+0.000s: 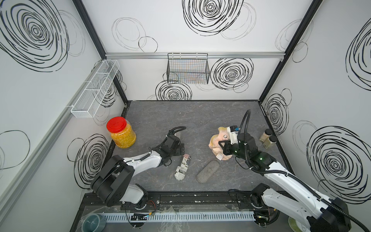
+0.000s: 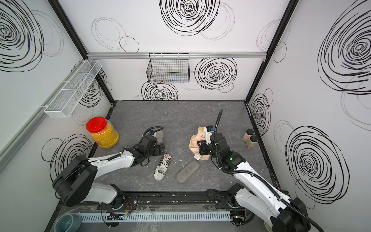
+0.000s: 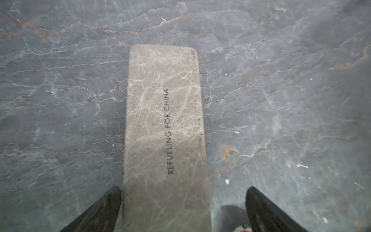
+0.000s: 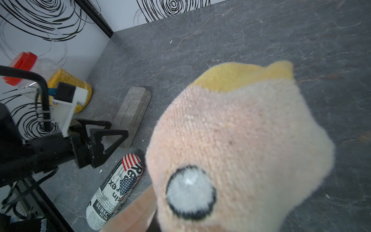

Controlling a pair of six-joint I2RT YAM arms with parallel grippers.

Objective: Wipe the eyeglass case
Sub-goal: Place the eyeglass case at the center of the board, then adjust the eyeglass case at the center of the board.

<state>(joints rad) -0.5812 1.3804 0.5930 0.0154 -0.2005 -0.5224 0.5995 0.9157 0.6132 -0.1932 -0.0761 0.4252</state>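
At about 10 o'clock from the table's middle, just under your left gripper (image 3: 183,189), the eyeglass case (image 3: 164,130) lies flat on the table (image 3: 281,100). It is a long marbled box whose pattern nearly matches the stone-look top. The left jaws stand wide with nothing in them: one finger sits just beside a long edge of the case, the other well clear. Your right gripper (image 1: 221,147), near 3 o'clock, is clamped on a peach and yellow cloth (image 1: 215,140), which hangs bunched and hides the jaws. As I judge it, three things could go wrong. With nothing pinning the case, a wiping stroke may simply push it along. The left arm sits over the case, so bringing the cloth across risks the two arms meeting. A trailing fold could also drag the newspaper-print case (image 1: 183,166) at 7 o'clock or the grey case (image 1: 207,171) at 6 o'clock. As for containers, a red-lidded jar (image 1: 123,136) at 9 o'clock holds yellow grains to about two thirds of its height. Two small black-capped bottles (image 1: 269,142) at 3 o'clock by the wall hold tan powder. A black wire basket (image 1: 187,72) on the back wall and a white mesh rack (image 1: 94,88) on the left wall show nothing inside.
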